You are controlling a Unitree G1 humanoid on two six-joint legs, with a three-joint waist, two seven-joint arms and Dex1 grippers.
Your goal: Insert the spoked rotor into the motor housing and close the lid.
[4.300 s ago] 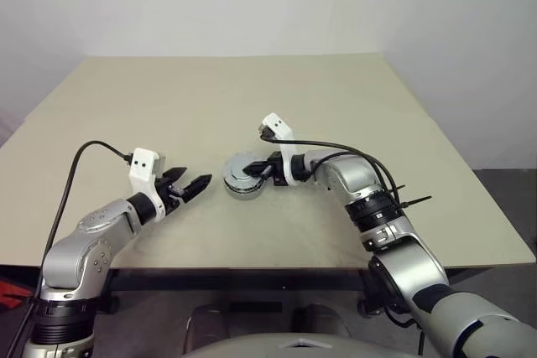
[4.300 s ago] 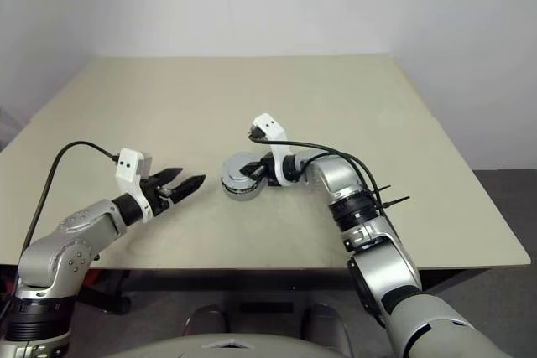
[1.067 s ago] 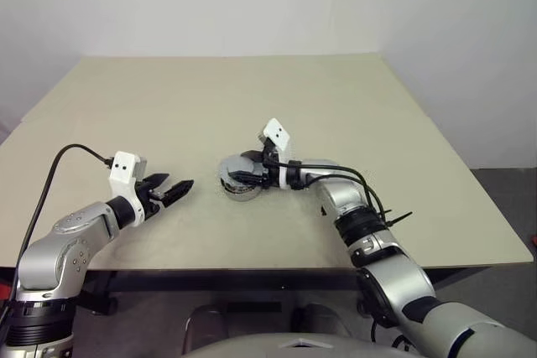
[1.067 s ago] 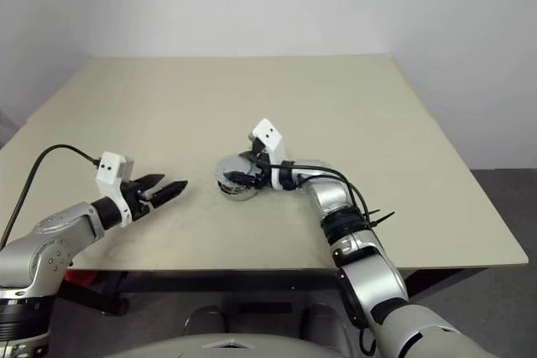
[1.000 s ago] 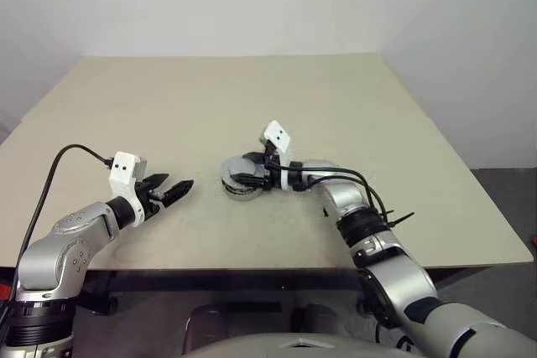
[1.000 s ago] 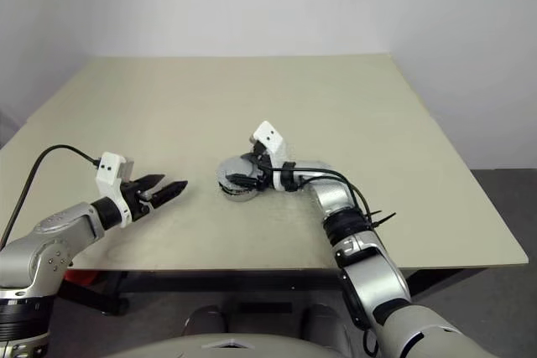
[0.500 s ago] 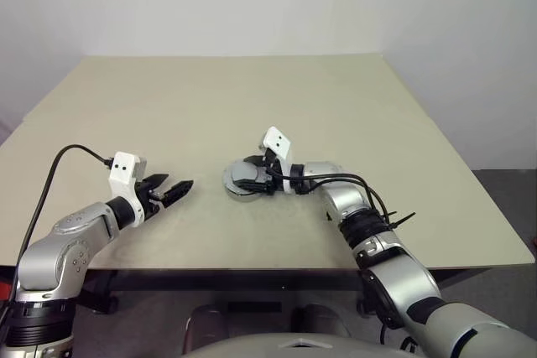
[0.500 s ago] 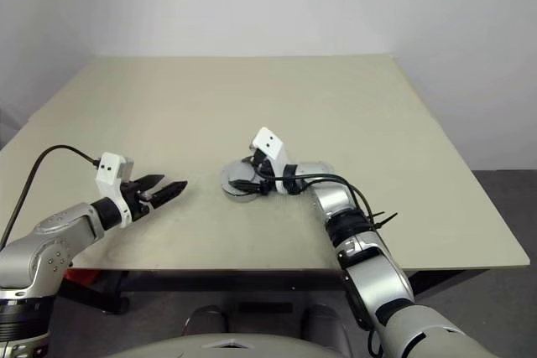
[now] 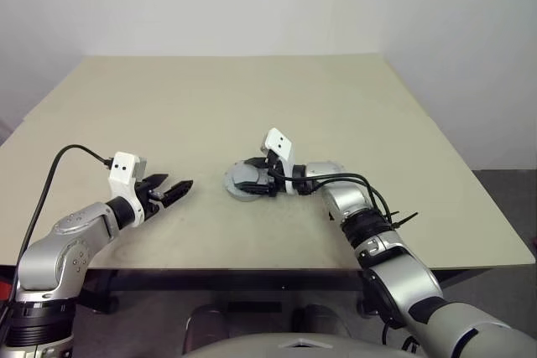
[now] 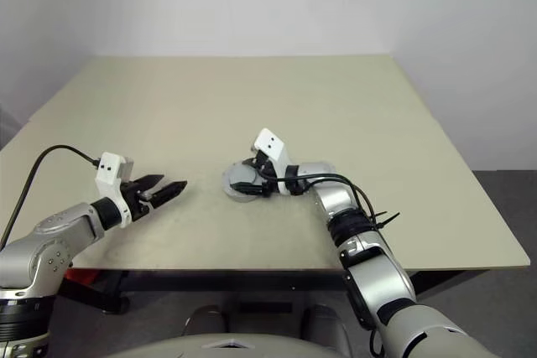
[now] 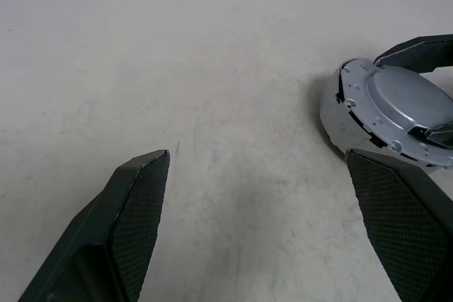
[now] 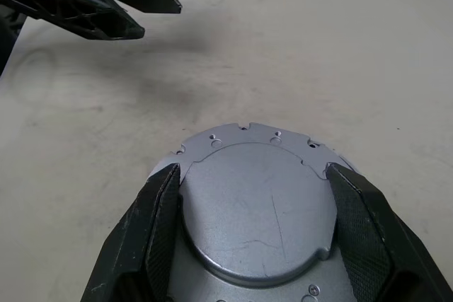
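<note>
Lowered since earlier, lid [image 12: 258, 206] hides housing interior; right gripper [image 9: 254, 184] straddles it

The round silver metal motor housing [image 9: 245, 183] sits near the middle of the flat beige table [image 9: 226, 106], with its round grey lid [image 12: 256, 208] lying closed on top. The right gripper [image 9: 256, 180] reaches in from the right, one finger on each side of the housing. The left gripper [image 9: 175, 192] hovers well apart to the housing's left, pointing toward it.
</note>
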